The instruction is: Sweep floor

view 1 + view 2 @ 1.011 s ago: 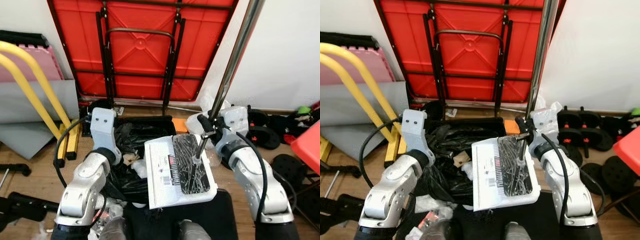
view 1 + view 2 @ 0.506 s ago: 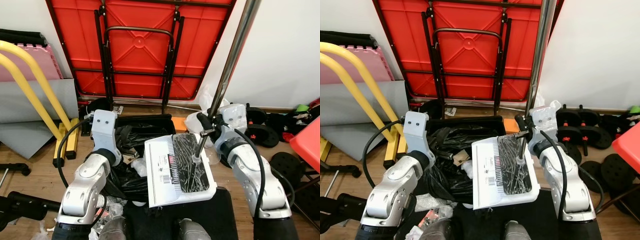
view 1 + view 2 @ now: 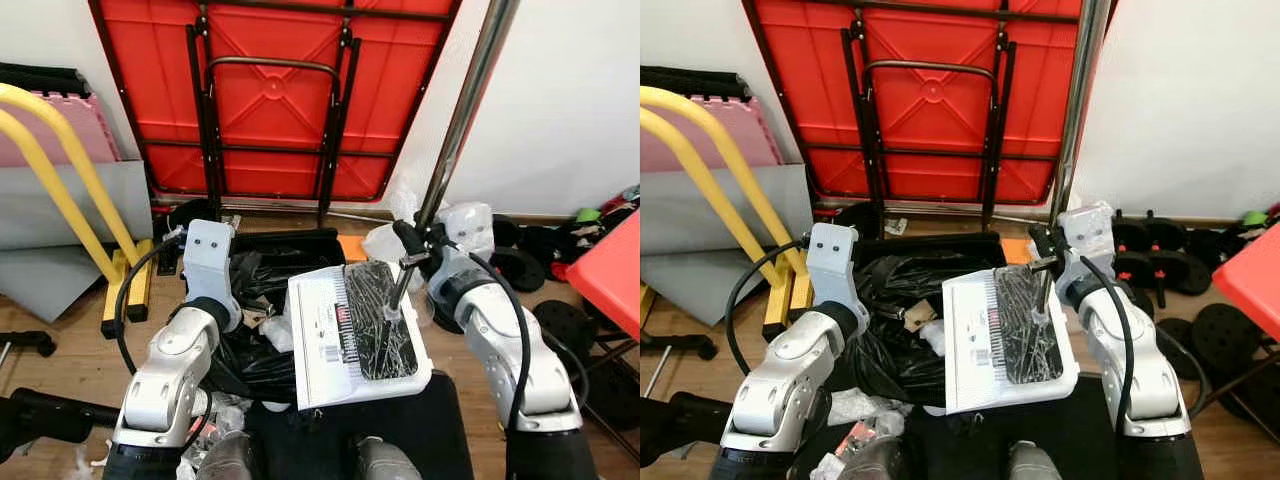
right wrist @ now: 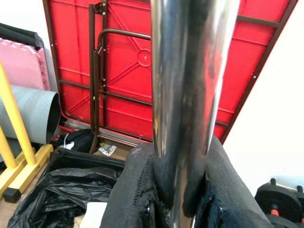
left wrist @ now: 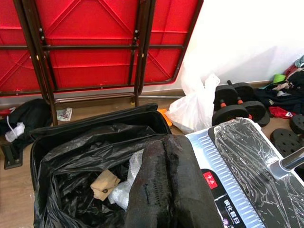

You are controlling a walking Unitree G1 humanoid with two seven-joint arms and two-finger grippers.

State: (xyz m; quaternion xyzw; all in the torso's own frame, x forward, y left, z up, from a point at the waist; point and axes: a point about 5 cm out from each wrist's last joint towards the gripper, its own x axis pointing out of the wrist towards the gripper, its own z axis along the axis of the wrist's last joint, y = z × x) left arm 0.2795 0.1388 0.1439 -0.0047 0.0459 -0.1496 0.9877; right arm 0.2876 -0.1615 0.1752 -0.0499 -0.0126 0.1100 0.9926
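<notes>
A white sweeper head (image 3: 325, 340) with a black plastic-wrapped part (image 3: 375, 320) hangs tilted in front of me, partly over the bin. Its shiny metal pole (image 3: 460, 110) rises up and to the right. My right gripper (image 3: 412, 245) is shut on the pole just above the head; in the right wrist view the black fingers (image 4: 137, 190) clasp the pole (image 4: 190, 71) from both sides. My left gripper (image 5: 164, 142) is shut with nothing seen between its fingers, just beside the sweeper's left edge (image 5: 223, 171) and over a black bin lined with a black bag (image 5: 80, 156).
A red folding table (image 3: 280, 90) leans on the wall behind the bin. Yellow bars (image 3: 60, 170) and a grey mat (image 3: 60, 210) stand at the left. Dumbbells (image 3: 1160, 270), a white plastic bag (image 5: 197, 104) and a red table edge (image 3: 610, 270) crowd the right.
The whole picture has drifted slightly as the camera moved. Both grippers and the sweeper keep the same pose relative to each other.
</notes>
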